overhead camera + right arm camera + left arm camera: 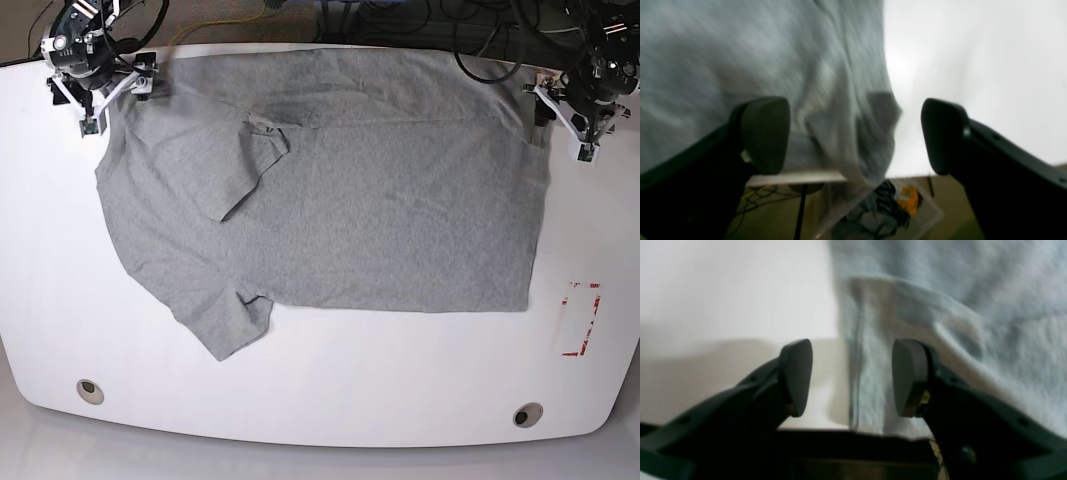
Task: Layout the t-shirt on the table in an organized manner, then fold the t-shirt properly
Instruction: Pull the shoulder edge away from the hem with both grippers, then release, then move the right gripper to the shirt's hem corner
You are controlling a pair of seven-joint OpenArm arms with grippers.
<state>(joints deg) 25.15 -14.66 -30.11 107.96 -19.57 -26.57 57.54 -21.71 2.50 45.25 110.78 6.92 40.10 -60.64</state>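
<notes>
Taking the shirt (330, 190) as the landmark: near its front, the table (330, 380) is bare white, with two round holes (89, 390) and a red tape mark (580, 320) off the shirt's front right corner in the base view. The shirt lies spread across the middle of the table, mostly flat; one sleeve (228, 325) sticks out at its front left corner, and the other sleeve (252, 165) is folded inward onto the body. At the far edge of the shirt both grippers stand over its two far corners. The left gripper (851, 378) has its jaws spread, with a hem strip of cloth between them but not pinched, as far as the blurred wrist view shows. The right gripper (855, 135) is also spread wide, and a bunch of cloth hangs loose between its jaws. I judge that the laying-out step is nearly done and the cloth is just let go. To do it well, both arms should lift straight away from the far edge so no finger drags the cloth and makes new wrinkles. Then the folded-in sleeve should be pulled out flat before any fold, because a fold over it would give a lumpy, uneven result.
</notes>
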